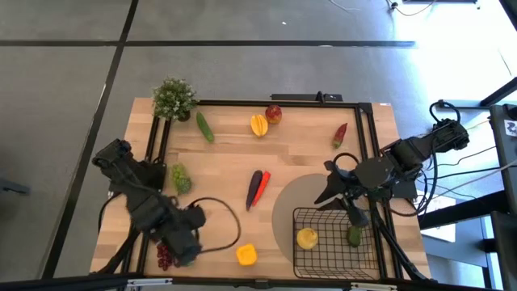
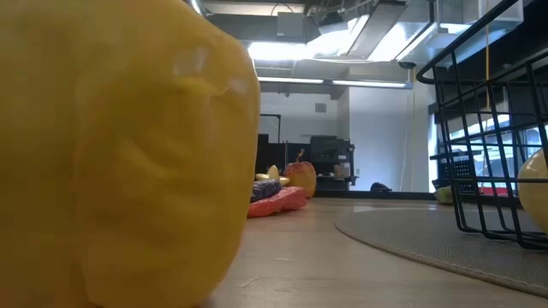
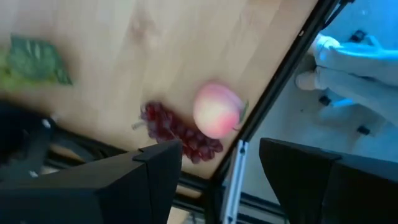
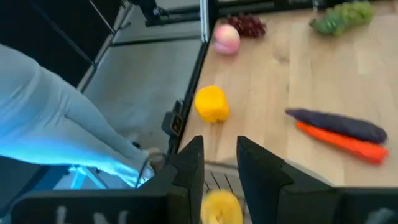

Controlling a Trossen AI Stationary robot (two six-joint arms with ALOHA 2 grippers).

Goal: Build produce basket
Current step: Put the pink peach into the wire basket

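The black wire basket [image 1: 327, 240] stands on a grey round mat [image 1: 295, 198] at the near right. It holds a lemon [image 1: 306, 238] and a green piece [image 1: 354, 235]. My right gripper [image 1: 355, 214] hovers open over the basket's far side, and the lemon shows below its fingers [image 4: 221, 208]. My left gripper [image 1: 187, 242] is open and empty above the table's near left corner, over a pink peach [image 3: 216, 111] and purple grapes [image 3: 180, 132]. The peach is hidden under the arm in the high view. A yellow pepper [image 1: 246, 255] lies near the front edge.
On the table lie green grapes [image 1: 179, 178], a cucumber [image 1: 204, 127], a mango [image 1: 258, 124], an apple [image 1: 274, 114], a red chili [image 1: 340, 133] and a purple and an orange-red long vegetable [image 1: 257, 187]. A potted plant [image 1: 174, 99] stands at the far left corner. A black cable loops near my left gripper.
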